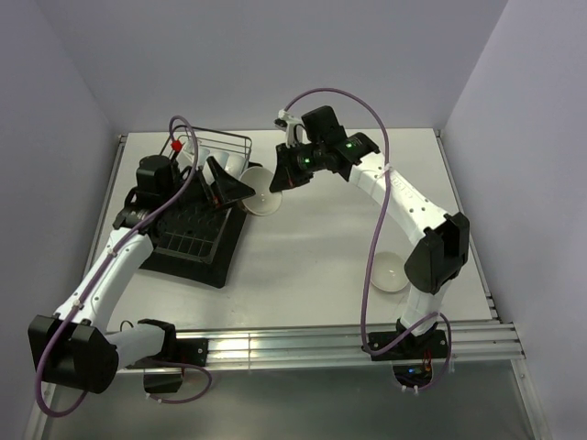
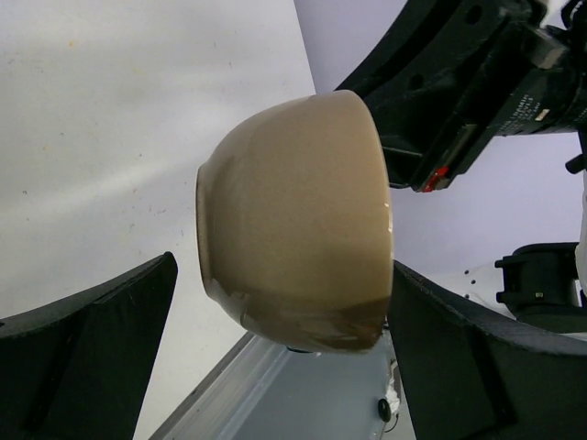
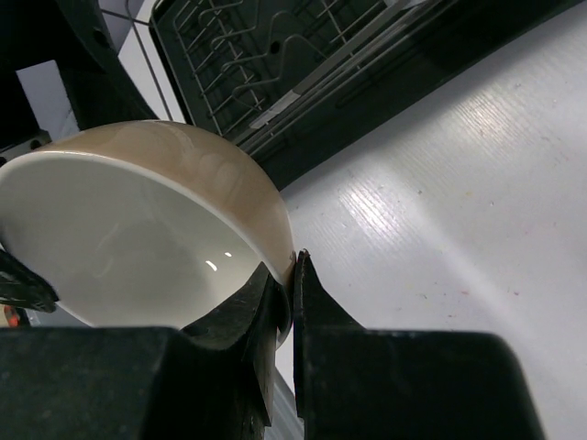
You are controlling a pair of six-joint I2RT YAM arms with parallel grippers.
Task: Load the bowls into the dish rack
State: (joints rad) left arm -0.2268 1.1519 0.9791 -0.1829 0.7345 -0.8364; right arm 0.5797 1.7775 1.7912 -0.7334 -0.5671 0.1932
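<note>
My right gripper is shut on the rim of a bowl, white inside and tan outside, and holds it above the table just right of the dish rack. In the right wrist view the fingers pinch the rim of this bowl, with the rack behind it. My left gripper is open over the rack's right edge. In the left wrist view its gripper has wide jaws on either side of the bowl's tan underside. A second bowl sits on the table near the right arm.
White bowl shapes show at the rack's far end under raised wire sides. The rack stands on a black tray at the left. An aluminium rail runs along the near edge. Walls close in on three sides.
</note>
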